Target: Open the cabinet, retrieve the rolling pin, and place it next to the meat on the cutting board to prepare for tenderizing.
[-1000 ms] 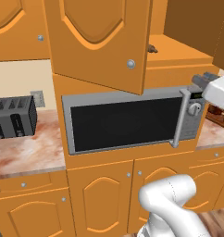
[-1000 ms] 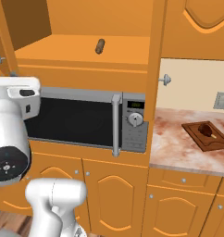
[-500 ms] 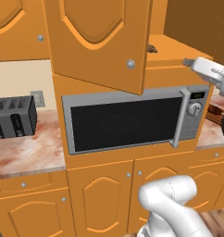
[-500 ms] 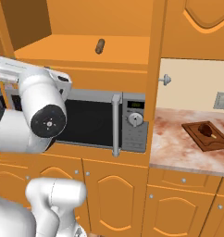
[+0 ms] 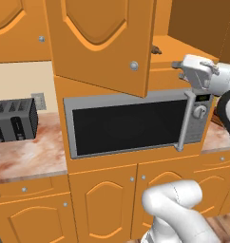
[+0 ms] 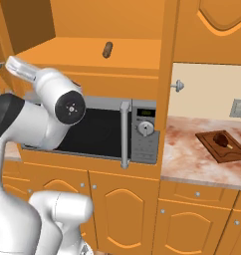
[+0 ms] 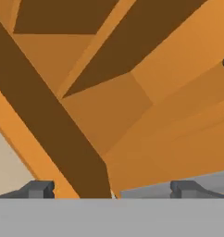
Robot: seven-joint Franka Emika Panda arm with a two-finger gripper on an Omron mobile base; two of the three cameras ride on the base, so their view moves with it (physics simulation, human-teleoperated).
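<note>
Since the earlier frame the arm was swung up from in front of the microwave (image 6: 92,132) toward the open cabinet (image 6: 92,55), the pin left unmoved. The pin (image 6: 107,49) lay deep on the cabinet shelf, its long axis running front to back, end-on to the robot. It was up and rightward of the hand (image 7: 112,189), whose fingers were spread wide, nothing between them. The wrist was tilted upward at shelf-front level. The board (image 6: 223,148) with the meat (image 6: 221,138) sat on the tabletop, well to the right.

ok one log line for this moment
cabinet: open | rolling pin: on shelf | gripper: open, empty | meat: on board
</note>
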